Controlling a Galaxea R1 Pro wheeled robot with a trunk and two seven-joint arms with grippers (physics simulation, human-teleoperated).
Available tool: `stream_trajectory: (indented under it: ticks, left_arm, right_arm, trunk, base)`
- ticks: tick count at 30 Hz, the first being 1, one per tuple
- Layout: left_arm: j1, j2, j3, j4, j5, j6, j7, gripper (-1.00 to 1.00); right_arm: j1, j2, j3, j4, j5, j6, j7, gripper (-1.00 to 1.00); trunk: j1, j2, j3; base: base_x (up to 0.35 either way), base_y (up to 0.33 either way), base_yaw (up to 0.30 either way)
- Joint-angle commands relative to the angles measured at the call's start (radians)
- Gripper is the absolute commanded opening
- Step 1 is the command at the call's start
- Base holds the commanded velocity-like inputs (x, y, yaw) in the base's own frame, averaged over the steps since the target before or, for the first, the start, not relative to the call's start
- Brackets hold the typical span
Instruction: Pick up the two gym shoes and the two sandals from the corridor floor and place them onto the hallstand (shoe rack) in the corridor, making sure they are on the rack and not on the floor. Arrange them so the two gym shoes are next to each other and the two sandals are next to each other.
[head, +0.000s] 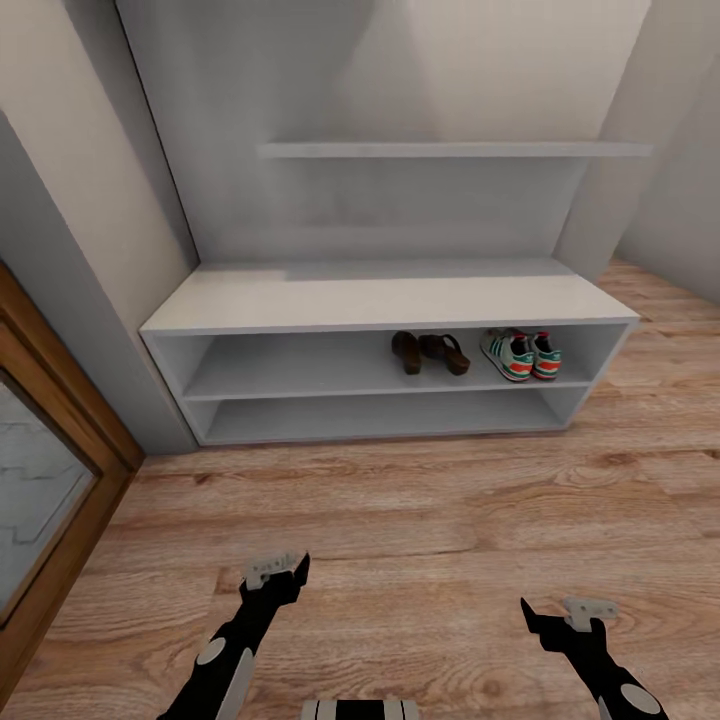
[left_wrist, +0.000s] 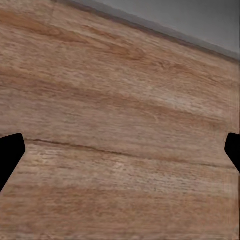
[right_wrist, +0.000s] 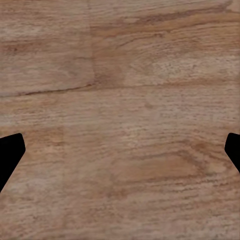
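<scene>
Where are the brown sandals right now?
In the head view, the sandals sit on the hallstand's upper shelf, right of centre, just left of the gym shoes.

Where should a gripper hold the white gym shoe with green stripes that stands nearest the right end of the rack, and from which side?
Probably at the red-orange heel collar of the right-hand white gym shoe, coming level from the open front of the grey-white shoe rack. The rack's flat top blocks any approach from above, and the second shoe crowds its left side.
</scene>
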Motion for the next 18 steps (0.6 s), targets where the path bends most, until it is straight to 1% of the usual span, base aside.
stream_trajectory:
  ticks: [1, 3, 4, 6, 7, 9, 11, 12, 17, 18]
  left_arm:
    - [0.000, 0.000, 0.000, 0.001, 0.000, 0.000, 0.000, 1.00]
    - [0.000, 0.000, 0.000, 0.037, 0.026, 0.000, -0.002, 1.00]
    - [0.000, 0.000, 0.000, 0.054, 0.045, 0.000, -0.002, 1.00]
    - [0.000, 0.000, 0.002, 0.076, 0.096, 0.000, -0.003, 1.00]
    - [0.000, 0.000, 0.002, 0.076, 0.096, 0.000, -0.003, 1.00]
    - [0.000, 0.000, 0.004, 0.088, 0.171, 0.000, -0.004, 1.00]
    - [0.000, 0.000, 0.004, 0.099, 0.263, 0.000, -0.004, 1.00]
    - [0.000, 0.000, 0.004, 0.099, 0.263, 0.000, -0.004, 1.00]
    - [0.002, 0.000, 0.011, 0.128, 0.521, 0.000, -0.004, 1.00]
    - [0.002, 0.000, 0.011, 0.128, 0.521, 0.000, -0.004, 1.00]
  right_arm:
    - [0.000, 0.000, 0.000, 0.000, 0.000, 0.000, 0.000, 1.00]
    - [0.001, 0.000, 0.000, 0.000, 0.000, 0.000, 0.000, 1.00]
    - [0.001, 0.000, 0.000, 0.000, 0.000, 0.000, 0.001, 1.00]
    - [0.001, 0.000, 0.000, 0.000, 0.000, 0.000, 0.001, 1.00]
    - [0.001, 0.000, 0.000, 0.000, 0.000, 0.000, 0.001, 1.00]
    - [0.002, 0.000, 0.000, 0.000, 0.000, 0.000, 0.001, 1.00]
    - [0.002, 0.000, 0.000, 0.000, 0.000, 0.000, 0.001, 1.00]
    - [0.002, 0.000, 0.000, 0.000, 0.000, 0.000, 0.001, 1.00]
    - [0.002, 0.000, -0.001, 0.000, 0.000, 0.000, 0.001, 1.00]
    - [0.002, 0.000, -0.001, 0.000, 0.000, 0.000, 0.001, 1.00]
  trunk:
    - [0.000, 0.000, 0.000]
    - [0.000, 0.000, 0.000]
    - [0.000, 0.000, 0.000]
    - [0.000, 0.000, 0.000]
    - [0.000, 0.000, 0.000]
    - [0.000, 0.000, 0.000]
    - [0.000, 0.000, 0.000]
    - [0.000, 0.000, 0.000]
    - [0.000, 0.000, 0.000]
    - [0.000, 0.000, 0.000]
  base:
    - [0.000, 0.000, 0.000]
    - [0.000, 0.000, 0.000]
    - [0.000, 0.000, 0.000]
    - [0.000, 0.000, 0.000]
    - [0.000, 0.000, 0.000]
    - [0.000, 0.000, 0.000]
    - [0.000, 0.000, 0.000]
    - [0.000, 0.000, 0.000]
    - [0.000, 0.000, 0.000]
    - [0.000, 0.000, 0.000]
